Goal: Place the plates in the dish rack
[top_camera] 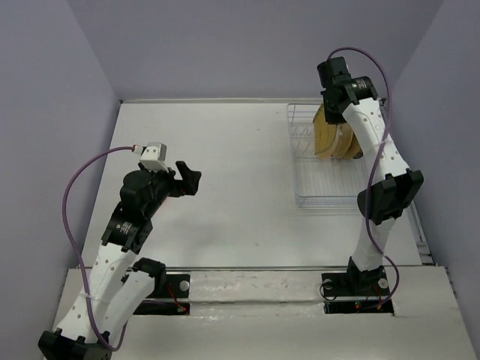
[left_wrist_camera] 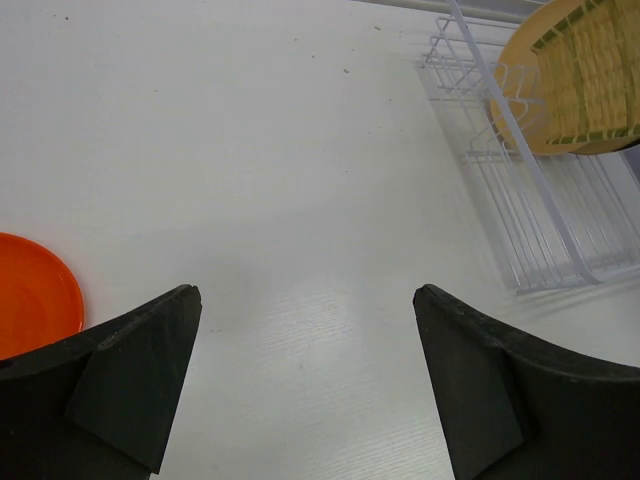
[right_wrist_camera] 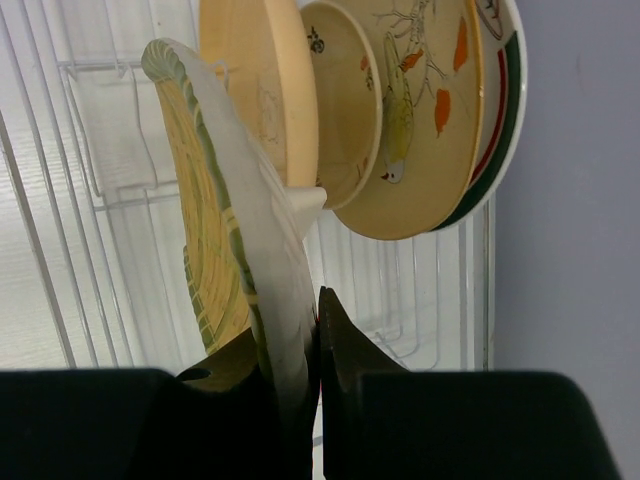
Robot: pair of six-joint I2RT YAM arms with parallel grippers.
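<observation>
Small orange-red plate [left_wrist_camera: 30, 295]: plain glossy disc lying flat on the white table [left_wrist_camera: 250, 150], cut off by the left edge of the left wrist view, beside the left finger.
Left gripper [left_wrist_camera: 305, 330]: jaws spread wide, nothing between them, hovering over bare table.
Dish rack [top_camera: 322, 191]: white wire basket at the far right of the table, long axis running near to far. Its near half holds nothing.
Yellow-green woven-look plate [right_wrist_camera: 215, 250]: stands on edge in the far part of the rack, slightly tilted, woven face with green rim turned left in the right wrist view, pale back turned right.
Right gripper [right_wrist_camera: 300, 340]: jaws narrow, pinching this plate's rim.
Beyond it, also on edge and overlapping: round orange-tan plate [right_wrist_camera: 250, 80], small beige floral plate [right_wrist_camera: 345, 110], cream oval plate [right_wrist_camera: 420, 130] with leaf print and long axis upright, and last the white plate with green-red rim [right_wrist_camera: 505, 90].
</observation>
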